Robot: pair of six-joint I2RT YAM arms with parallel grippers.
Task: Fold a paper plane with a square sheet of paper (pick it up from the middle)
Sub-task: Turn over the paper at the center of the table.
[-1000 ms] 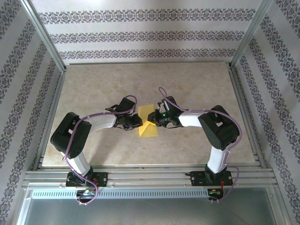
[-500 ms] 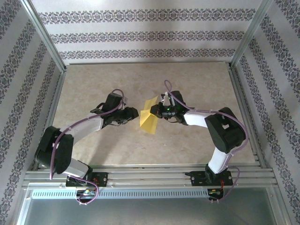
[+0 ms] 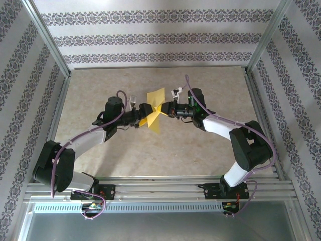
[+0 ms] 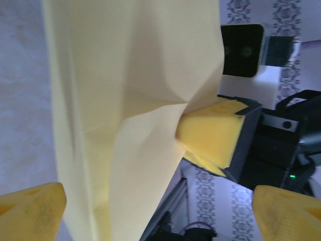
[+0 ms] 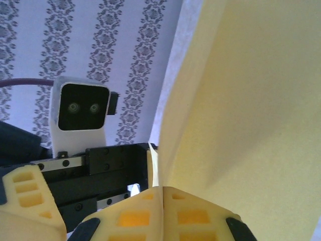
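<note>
Above the middle of the tabletop [image 3: 210, 150], the 2 arms meet nose to nose, with the yellow sheet of paper [image 3: 155, 113] held up off the surface between them. The right pincer [image 3: 165, 110] is clamped on the sheet. From the left wrist you can see its yellow pads [image 4: 210, 133] pinching a puckered spot, with creases fanning out from it. The left pincer [image 3: 145, 111] stands wide, its 2 fingers [image 4: 32, 211] well apart and gripping nothing, the paper hanging right in front of the gap. The sheet is bent and tilted, not flat.
</note>
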